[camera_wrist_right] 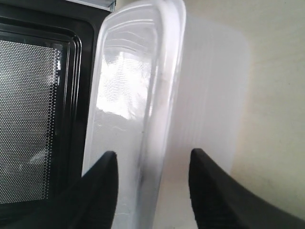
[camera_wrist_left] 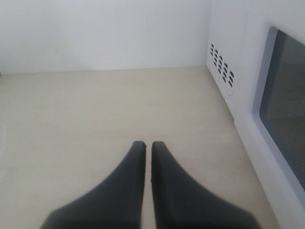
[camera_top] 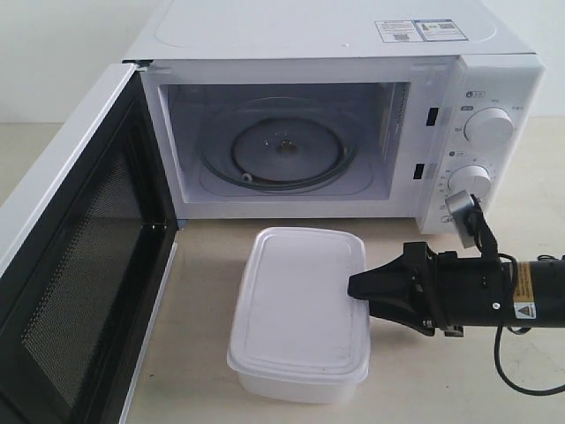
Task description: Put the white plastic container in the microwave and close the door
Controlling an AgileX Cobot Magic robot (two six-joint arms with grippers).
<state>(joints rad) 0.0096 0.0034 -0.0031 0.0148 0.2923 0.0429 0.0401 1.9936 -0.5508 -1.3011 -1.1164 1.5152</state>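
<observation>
Low in the exterior frame, centre, the white plastic container (camera_top: 298, 314) sits lidded on the worktop (camera_top: 203, 291). Its long axis runs up the frame, with a short end facing the microwave (camera_top: 309, 31) cavity just above it. At lower left the door (camera_top: 79, 265) stands wide open, its black inner face turned toward the container. The right fingers (camera_wrist_right: 100, 191) enter from the right edge, spread on either side of the container's near rim; whether they touch it is unclear. The left fingers (camera_wrist_left: 128, 191) are pressed almost together above bare worktop beside the microwave's vented wall.
</observation>
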